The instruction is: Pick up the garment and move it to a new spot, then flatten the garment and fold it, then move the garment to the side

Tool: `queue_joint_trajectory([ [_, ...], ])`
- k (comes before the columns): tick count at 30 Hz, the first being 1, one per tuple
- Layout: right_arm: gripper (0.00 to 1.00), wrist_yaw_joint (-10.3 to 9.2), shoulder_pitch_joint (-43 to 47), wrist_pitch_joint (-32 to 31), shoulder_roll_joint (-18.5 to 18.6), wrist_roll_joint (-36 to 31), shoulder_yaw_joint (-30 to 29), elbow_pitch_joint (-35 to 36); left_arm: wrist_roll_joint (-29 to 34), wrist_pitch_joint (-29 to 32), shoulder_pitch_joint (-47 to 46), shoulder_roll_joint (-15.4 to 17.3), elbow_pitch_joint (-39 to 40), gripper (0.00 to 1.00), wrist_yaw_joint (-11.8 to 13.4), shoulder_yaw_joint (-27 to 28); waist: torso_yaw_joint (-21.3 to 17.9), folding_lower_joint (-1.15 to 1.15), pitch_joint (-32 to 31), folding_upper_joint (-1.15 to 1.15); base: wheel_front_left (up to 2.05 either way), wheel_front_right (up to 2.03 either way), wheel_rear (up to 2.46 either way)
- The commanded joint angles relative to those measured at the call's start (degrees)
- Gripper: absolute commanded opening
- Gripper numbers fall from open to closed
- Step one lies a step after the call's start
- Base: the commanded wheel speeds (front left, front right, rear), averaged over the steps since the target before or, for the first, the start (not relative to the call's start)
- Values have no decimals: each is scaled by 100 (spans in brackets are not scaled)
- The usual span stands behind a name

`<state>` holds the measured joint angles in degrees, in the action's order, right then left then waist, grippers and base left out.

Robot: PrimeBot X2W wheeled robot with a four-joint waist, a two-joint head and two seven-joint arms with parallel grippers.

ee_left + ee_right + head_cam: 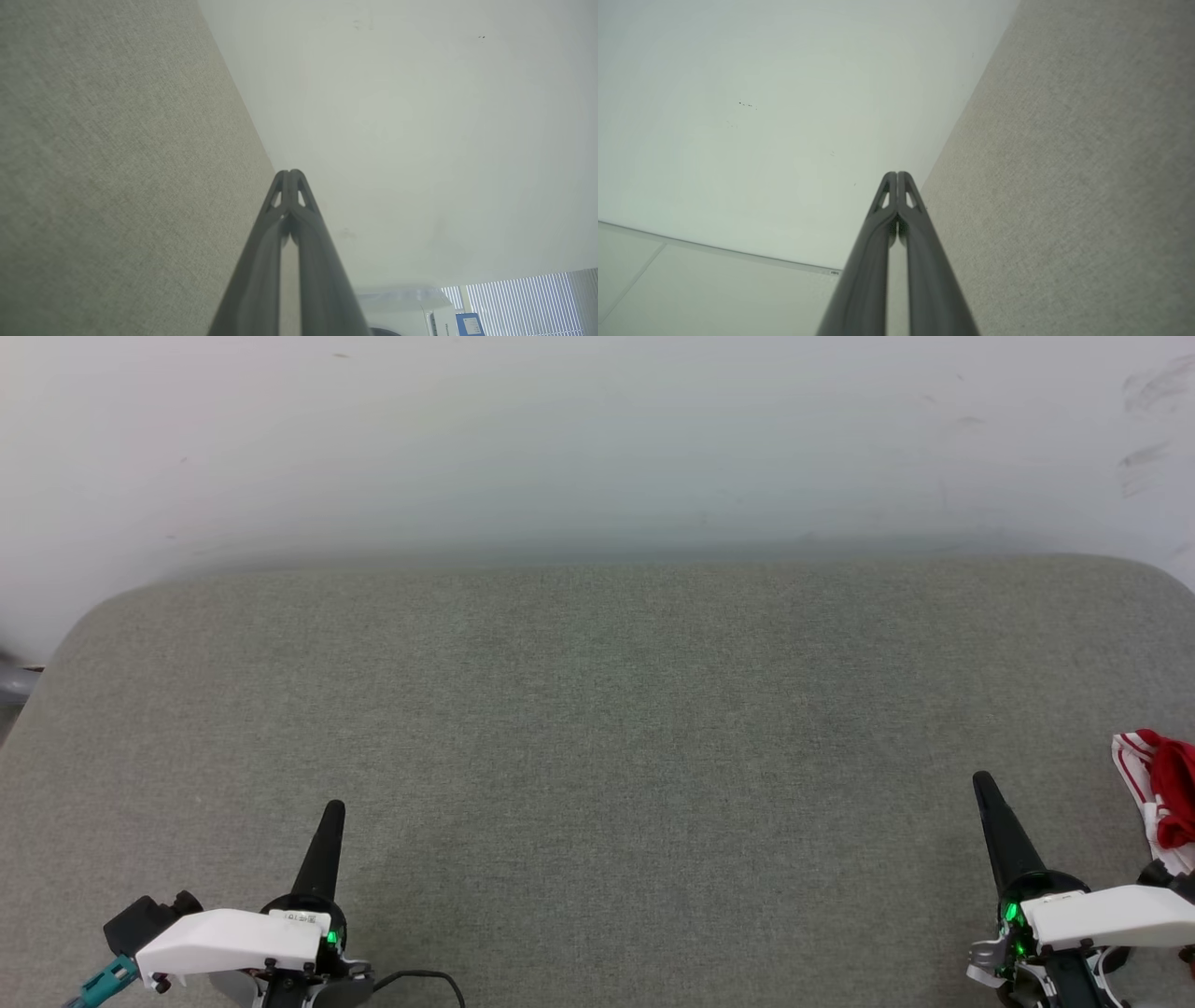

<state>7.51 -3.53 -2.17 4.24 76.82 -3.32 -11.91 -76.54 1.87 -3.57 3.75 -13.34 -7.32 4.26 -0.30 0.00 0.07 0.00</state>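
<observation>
**A:** Where's the garment when you look down from the head?

**B:** You'll find the garment at the far right edge. It is bunched into a red heap, with white, red-striped trim showing on its left side. It lies on the grey fabric surface. The frame edge cuts it off, so you cannot judge how far it extends.

**A:** And the right gripper?

**B:** Your right gripper sits at the lower right, near the garment and to its left, with its tip apart from the cloth. Its two dark fingers are pressed together with nothing between them. In the right wrist view they point along the line where the surface meets the pale wall.

**A:** The left one?

**B:** Your left gripper is at the lower left, well apart from the garment, its jaws likewise closed on nothing. A black cable curves beside its base. In the left wrist view you can make out window blinds in the lower right corner, beyond the wall.
</observation>
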Motion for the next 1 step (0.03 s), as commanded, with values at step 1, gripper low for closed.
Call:
queue_joint_trajectory([
  [1, 0, -3, -126, -43, -12, 156, -29, 3, -138, 49, -121, 2, 10, 0, -18, 39, 2, 0, 0, 0, 0, 0, 0],
])
